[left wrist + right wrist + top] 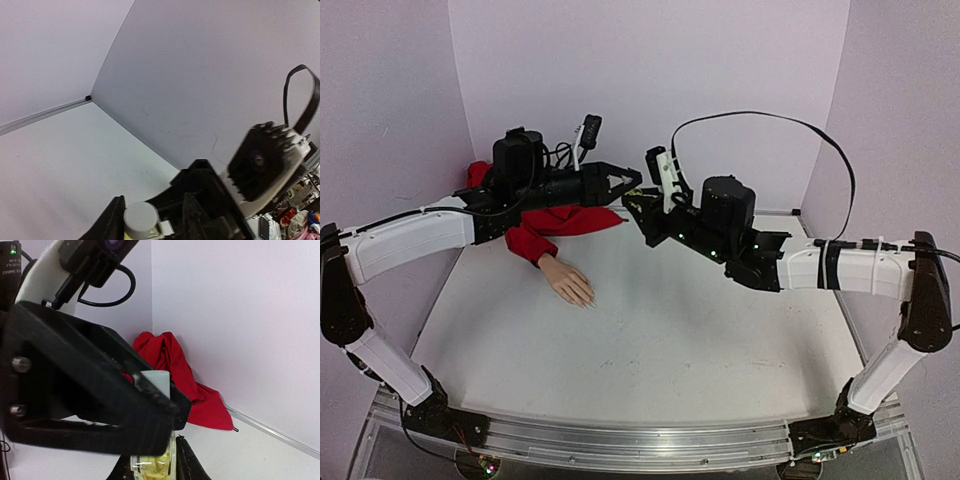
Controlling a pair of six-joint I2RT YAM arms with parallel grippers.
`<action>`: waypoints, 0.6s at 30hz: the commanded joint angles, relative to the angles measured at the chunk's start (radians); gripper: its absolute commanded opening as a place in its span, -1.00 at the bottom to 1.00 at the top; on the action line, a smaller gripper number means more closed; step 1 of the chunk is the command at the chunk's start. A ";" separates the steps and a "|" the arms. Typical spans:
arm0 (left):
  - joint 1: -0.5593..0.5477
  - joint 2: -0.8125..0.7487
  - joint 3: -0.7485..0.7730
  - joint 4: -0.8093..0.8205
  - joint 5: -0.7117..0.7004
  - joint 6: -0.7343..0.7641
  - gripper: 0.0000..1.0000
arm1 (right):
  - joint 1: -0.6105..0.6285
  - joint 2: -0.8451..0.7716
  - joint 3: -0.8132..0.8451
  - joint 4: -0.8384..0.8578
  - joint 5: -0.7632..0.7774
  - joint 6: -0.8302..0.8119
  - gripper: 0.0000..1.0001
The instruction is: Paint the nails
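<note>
Pale peach mannequin hand [567,280] lies palm-down on the white desk [700,330], left of centre, fingers pointing toward the near edge and slightly right. The nails [588,299] sit at those fingertips; from the top view they are too small for me to judge their condition. Its red sleeve [560,222] trails back toward the rear left corner, partly hidden under the left arm.

Both arms are raised above the desk and meet in the air behind the hand, well apart from the nails.

Right pincer [638,212]: in its own wrist view, the fingertips [187,462] flank the yellowish body of a small bottle [152,462] at the bottom edge and appear to press on it. I record it as clamped on the bottle, which points cap-first toward the left pincer.

Left pincer [620,185]: it reaches in from the left, tip to tip with the right pincer. Its wrist view shows the bottle's white cap [140,218] between its fingers [117,222], lying against one of them, with dark hardware filling the space toward the other. I cannot tell whether it is clamped on the cap or merely standing around it.

The bottle is held off the desk, touching neither the hand nor the sleeve.
</note>
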 commanded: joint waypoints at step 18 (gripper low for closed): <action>0.029 -0.003 0.117 -0.013 0.407 -0.090 0.61 | -0.341 0.011 0.040 0.303 -1.229 0.434 -1.00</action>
